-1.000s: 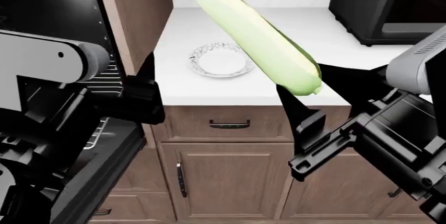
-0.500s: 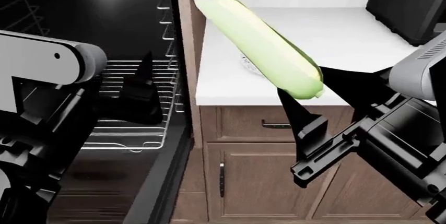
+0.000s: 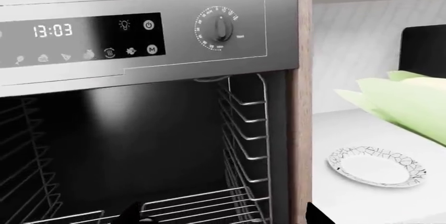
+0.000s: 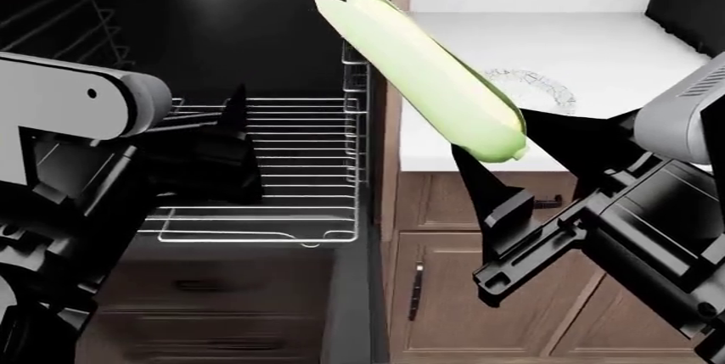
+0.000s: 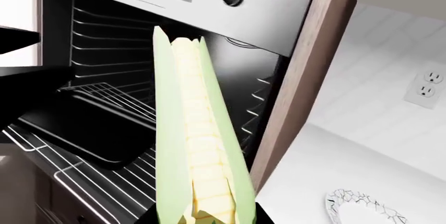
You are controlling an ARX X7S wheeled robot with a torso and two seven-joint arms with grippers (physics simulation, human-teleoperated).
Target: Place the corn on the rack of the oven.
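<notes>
1. The oven (image 4: 227, 8) is the biggest thing here, a dark open cavity with wire rails on its side walls, lying to the left of the right gripper (image 4: 532, 156) and just behind the left gripper (image 4: 233, 139). Its silver control panel (image 3: 139, 31) shows a clock display and a round dial (image 3: 221, 28) (seen from the left wrist).
2. The white countertop (image 4: 589, 58) stretches behind and above the right gripper, beside the oven's wooden side panel (image 5: 306, 83).
3. The rack (image 4: 300, 169), a flat grid of thin silver bars, sits low in the cavity, directly beyond the left gripper and to the left of the right gripper.
4. A black baking tray (image 5: 83, 125) rests on the rack in the right wrist view.
5. The corn (image 4: 425, 75) slants up and away from the right gripper, its thick end wedged between the two black fingers, its leafy tip reaching toward the oven's opening. It is in the air, not touching the rack.
6. The right gripper is clamped on the corn's base.
7. The left gripper holds nothing; whether its jaws are apart or together I cannot tell.
8. A small patterned plate (image 3: 376, 165) lies on the countertop behind the corn, well apart from both grippers.
</notes>
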